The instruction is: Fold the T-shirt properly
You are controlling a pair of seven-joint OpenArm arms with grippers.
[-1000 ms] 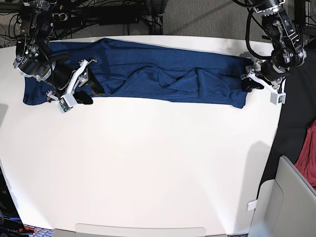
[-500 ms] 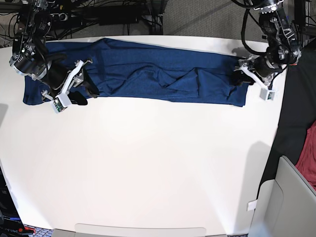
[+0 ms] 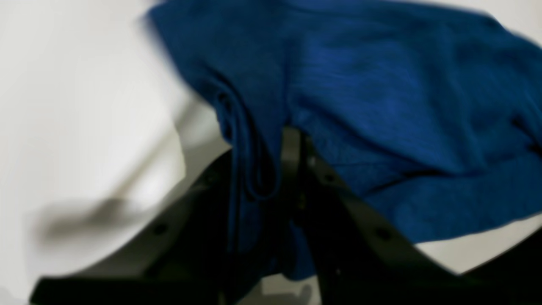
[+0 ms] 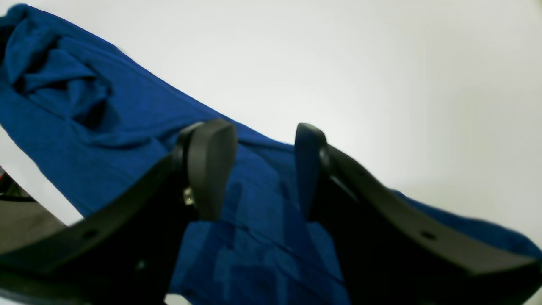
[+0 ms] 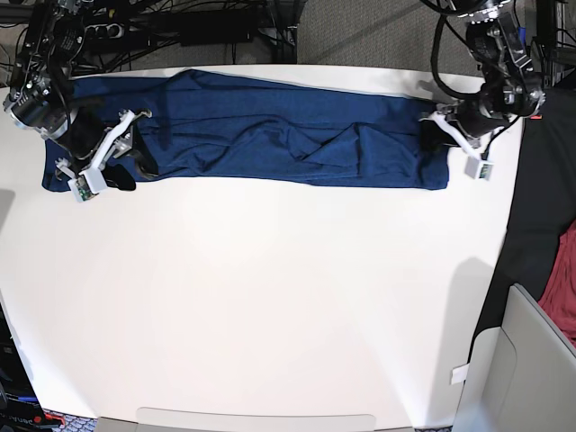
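Near half of the surface (image 5: 270, 297) is bare white from where I sit; all the work is along the far edge.

The T-shirt (image 5: 270, 135) lies there as a long dark navy band, already narrowed lengthwise, running left to right across the far part of the surface. Rumpled ridge near its middle, otherwise flat.

Right gripper (image 4: 258, 169), at the band's left end in the base view: jaws apart, empty, hanging over the cloth near its near edge. The wrist view shows blue fabric between and below the fingers (image 4: 211, 165), not pinched. I cannot tell whether the tips touch the cloth.

Left gripper (image 3: 275, 178), at the band's right end: the wrist view is blurred, but the jaws look drawn together with a fold of the shirt's hem bunched between them. I read it as clamped on the T-shirt's end edge. The base view only shows it sitting on that end.

Off the surface at far right, a red cloth (image 5: 562, 288) hangs. Not part of this.

Step in hand, as I judge it: taking the band's right end with the left gripper alone, to fold it inward. One end appears gripped, the other not.

Next move, my reading: carry the right end in toward the middle with the left gripper, while the right gripper stays open and draws off to the left. Then fold only that end in over the band.
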